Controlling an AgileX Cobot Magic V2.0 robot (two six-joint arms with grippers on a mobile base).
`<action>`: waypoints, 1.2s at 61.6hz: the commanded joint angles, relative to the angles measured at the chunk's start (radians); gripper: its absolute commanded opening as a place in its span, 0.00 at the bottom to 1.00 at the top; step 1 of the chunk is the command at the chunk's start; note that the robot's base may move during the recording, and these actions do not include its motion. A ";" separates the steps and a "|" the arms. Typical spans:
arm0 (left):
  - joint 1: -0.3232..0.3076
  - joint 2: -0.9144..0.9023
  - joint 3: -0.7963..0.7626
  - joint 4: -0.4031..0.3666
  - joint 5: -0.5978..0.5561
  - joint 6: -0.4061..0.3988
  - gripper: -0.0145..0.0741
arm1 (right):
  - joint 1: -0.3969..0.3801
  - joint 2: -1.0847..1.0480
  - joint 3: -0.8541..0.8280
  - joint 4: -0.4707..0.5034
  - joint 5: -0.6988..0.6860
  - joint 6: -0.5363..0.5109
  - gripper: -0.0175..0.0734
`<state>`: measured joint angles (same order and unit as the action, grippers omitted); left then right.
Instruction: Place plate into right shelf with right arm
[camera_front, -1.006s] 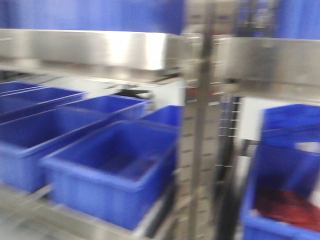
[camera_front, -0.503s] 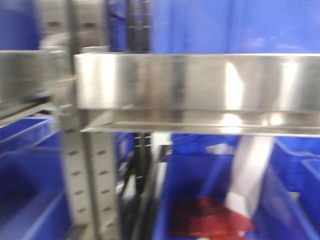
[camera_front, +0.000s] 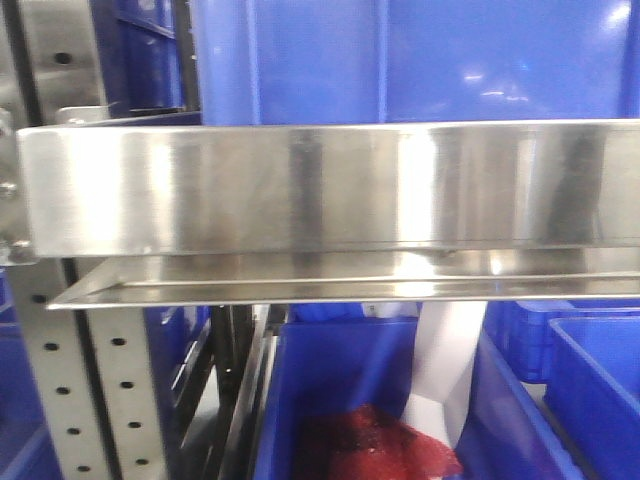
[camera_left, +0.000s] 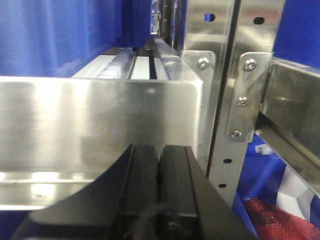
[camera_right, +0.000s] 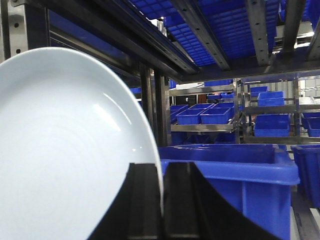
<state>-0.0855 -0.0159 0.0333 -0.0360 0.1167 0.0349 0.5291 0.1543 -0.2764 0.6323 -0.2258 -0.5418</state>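
Observation:
The plate (camera_right: 65, 145), round and plain white, fills the left half of the right wrist view, held on edge. My right gripper (camera_right: 161, 172) is shut on the plate's rim, which runs between its black fingers. The right shelf (camera_front: 330, 185) shows in the front view as a broad shiny steel rail, with a punched upright (camera_front: 85, 390) at the lower left. In the right wrist view, steel shelf slats (camera_right: 200, 35) pass overhead. My left gripper (camera_left: 159, 152) is shut with nothing in it, just in front of a steel rail (camera_left: 100, 120).
A large blue bin (camera_front: 400, 60) sits on the rail. Below it a blue bin (camera_front: 340, 400) holds something red (camera_front: 370, 450) and a white strip (camera_front: 445, 365). Another blue bin (camera_right: 235, 180) lies right of the plate. More racks with bins (camera_right: 205, 115) stand behind.
The front view has swung right along the shelves: the open bins at left left the picture, and the steel rail with the red-filled bin below now fills it, sharper.

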 joint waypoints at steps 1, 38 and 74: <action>-0.007 -0.007 0.008 -0.006 -0.086 -0.003 0.11 | -0.002 0.010 -0.031 -0.006 -0.073 -0.006 0.26; -0.007 -0.007 0.008 -0.006 -0.086 -0.003 0.11 | -0.002 0.161 -0.293 -0.006 0.041 -0.016 0.26; -0.007 -0.007 0.008 -0.006 -0.086 -0.003 0.11 | -0.002 0.944 -0.823 -0.006 -0.287 -0.090 0.26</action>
<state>-0.0855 -0.0159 0.0333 -0.0360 0.1167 0.0349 0.5291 1.0315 -1.0354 0.6361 -0.3505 -0.5854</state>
